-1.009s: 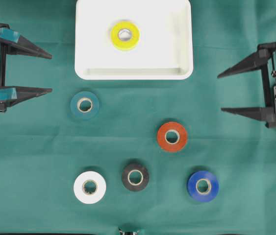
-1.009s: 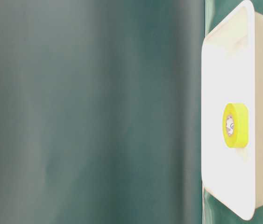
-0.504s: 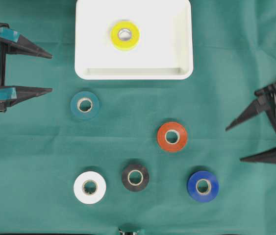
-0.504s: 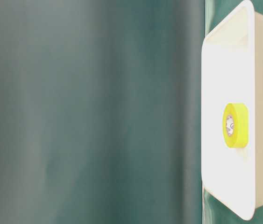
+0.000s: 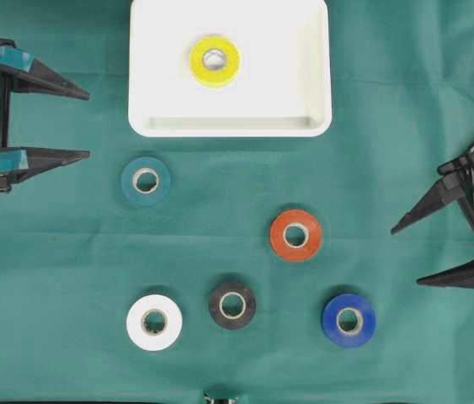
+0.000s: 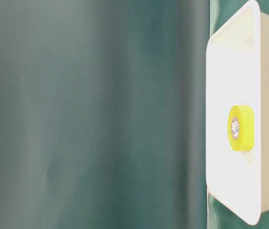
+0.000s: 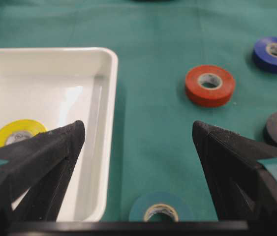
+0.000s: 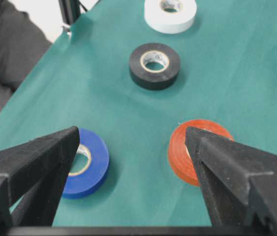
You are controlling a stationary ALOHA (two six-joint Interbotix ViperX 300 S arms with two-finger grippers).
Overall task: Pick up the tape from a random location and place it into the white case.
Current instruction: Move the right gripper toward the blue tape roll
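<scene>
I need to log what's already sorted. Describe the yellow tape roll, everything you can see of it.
The yellow tape roll is a bright yellow ring with a pale inner core and an open centre hole. It lies flat on the floor of the white case, in the middle of its upper part in the overhead view, clear of the walls. It is alone in there, and neither gripper is near it.

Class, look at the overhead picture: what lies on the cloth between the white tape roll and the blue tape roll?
The black tape roll lies between the white tape roll and the blue tape roll, seen in the overhead view.
</scene>
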